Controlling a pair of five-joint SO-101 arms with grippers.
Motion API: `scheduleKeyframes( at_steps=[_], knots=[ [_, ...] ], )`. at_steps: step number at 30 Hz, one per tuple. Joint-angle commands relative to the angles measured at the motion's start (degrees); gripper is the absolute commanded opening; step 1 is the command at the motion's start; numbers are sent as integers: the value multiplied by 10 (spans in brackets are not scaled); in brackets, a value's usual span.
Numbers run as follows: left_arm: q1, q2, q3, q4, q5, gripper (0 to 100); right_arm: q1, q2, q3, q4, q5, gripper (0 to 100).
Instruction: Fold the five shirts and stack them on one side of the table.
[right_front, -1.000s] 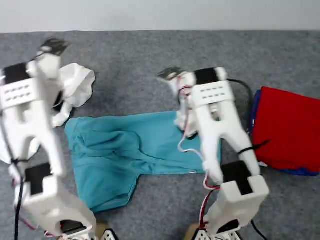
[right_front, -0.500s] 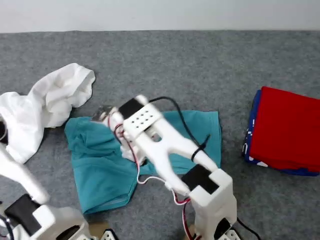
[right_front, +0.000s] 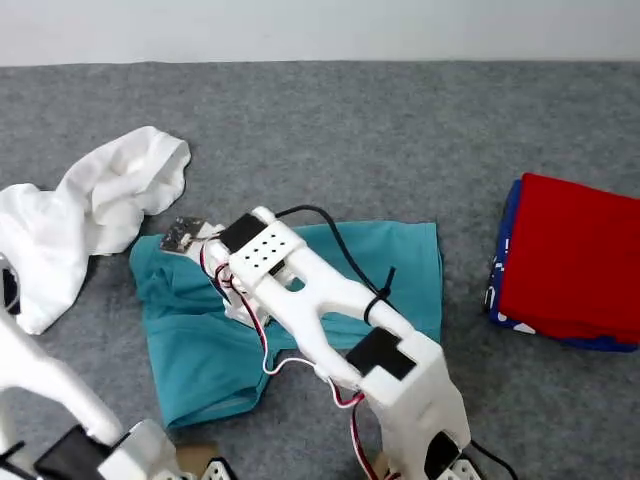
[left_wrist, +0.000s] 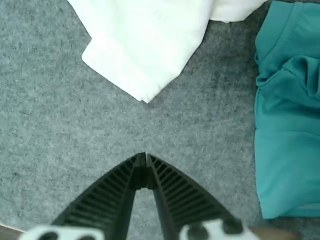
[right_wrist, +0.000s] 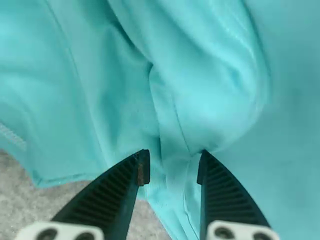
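Observation:
A teal shirt (right_front: 330, 265) lies crumpled on the grey table, mid-front. My right gripper (right_wrist: 172, 160) hangs open just over it, its fingers on either side of a raised fold (right_wrist: 200, 100). In the high view the right gripper (right_front: 188, 236) sits just left of the shirt's middle. A white shirt (right_front: 95, 210) lies bunched at the left. Folded red shirt (right_front: 575, 255) rests on a blue one (right_front: 500, 290) at the right edge. My left gripper (left_wrist: 145, 156) is shut on nothing, above bare table between the white shirt (left_wrist: 145, 35) and the teal shirt (left_wrist: 287, 135).
The left arm (right_front: 40, 375) stands drawn back at the front left corner. The right arm (right_front: 320, 310) stretches diagonally across the teal shirt. Grey table (right_front: 350, 140) runs open along the back, up to a pale wall.
The right arm swung from the teal shirt's right side across to just left of its middle. The left arm pulled back from the white shirt to the front left.

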Motion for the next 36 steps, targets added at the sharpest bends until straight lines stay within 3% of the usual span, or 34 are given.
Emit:
scheduleKeyframes(
  at_steps=[1, 9, 18, 24, 31, 36],
  knots=[
    [-5, -45, 21, 1, -19, 6, -3, 23, -56, 0, -4, 160],
    [-6, -120, 51, 3, -53, 6, 0, 108, -175, 72, -3, 8],
    [-6, -138, 53, 3, -62, 6, -21, 109, -195, 185, 18, 11],
    [-6, -139, 53, 4, -62, 6, -42, 91, -193, 190, 21, 11],
    [-6, -137, 53, 3, -62, 6, -40, 65, -200, 201, 18, 170],
    [-5, -137, 53, 2, -62, 6, -33, 15, -236, 192, 21, 179]
  ],
)
